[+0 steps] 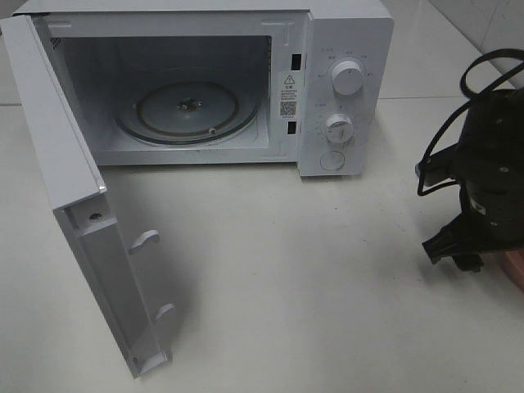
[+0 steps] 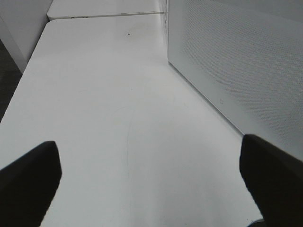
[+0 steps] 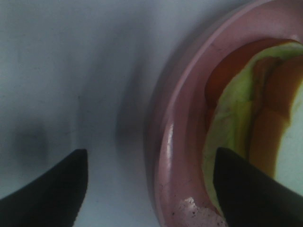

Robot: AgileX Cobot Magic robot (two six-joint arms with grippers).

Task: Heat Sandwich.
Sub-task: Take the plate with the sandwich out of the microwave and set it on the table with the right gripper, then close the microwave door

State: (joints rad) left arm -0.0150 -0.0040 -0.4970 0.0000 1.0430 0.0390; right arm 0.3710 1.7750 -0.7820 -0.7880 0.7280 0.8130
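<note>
A: Item one, far left?

B: Microwave door [image 1: 90, 246], swung fully open, its free edge out over the table [image 1: 311, 286]. Behind it, the microwave [image 1: 327, 49] cavity with bare glass turntable [image 1: 184, 110].

A: Left gripper [image 2: 151, 184]?

B: Not in the overhead view. Its own camera shows both fingers spread wide, nothing between them, over bare tabletop beside the microwave's perforated side wall.

A: Middle ground?

B: Open table between the door and the right arm; room to carry something across to the cavity, so long as the path stays right of the door's edge.

A: Far right?

B: Right gripper [image 3: 149, 189], fingers apart, gripping nothing. The pink plate's [image 3: 173, 142] near rim lies between the fingers; one finger over table, the other over the plate's inside.

A: The sandwich [image 3: 241, 127]?

B: On that plate, just beyond the rim, tan layers and green filling. Its long axis can't be judged this close. Overhead, only a sliver of plate shows at the table's right edge.

A: Nearer arm?

B: The right, plainly.
</note>
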